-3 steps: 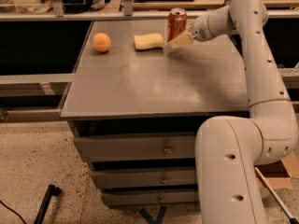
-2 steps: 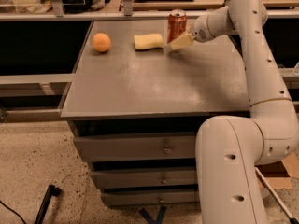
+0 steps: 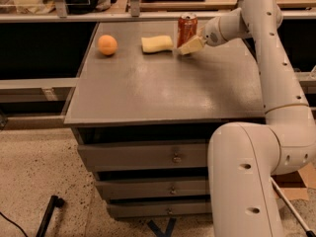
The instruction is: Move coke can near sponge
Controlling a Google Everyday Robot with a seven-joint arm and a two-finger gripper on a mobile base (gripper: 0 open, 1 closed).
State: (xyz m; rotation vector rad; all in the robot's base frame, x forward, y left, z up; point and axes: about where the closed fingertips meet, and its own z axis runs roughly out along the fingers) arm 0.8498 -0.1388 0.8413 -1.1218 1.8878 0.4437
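Coke can (image 3: 187, 29) stands upright at the back of the table (image 3: 163, 93), just right of the sponge (image 3: 157, 44), slightly lower than a second ago. Your gripper (image 3: 190, 46) sits slightly lower too at its base, and you cannot tell whether it grips or has released. With nothing shifting now, the placement looks finished.

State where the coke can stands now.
In the camera view the coke can stands upright near the far edge of the table, just right of the sponge, with the claw at its lower right.
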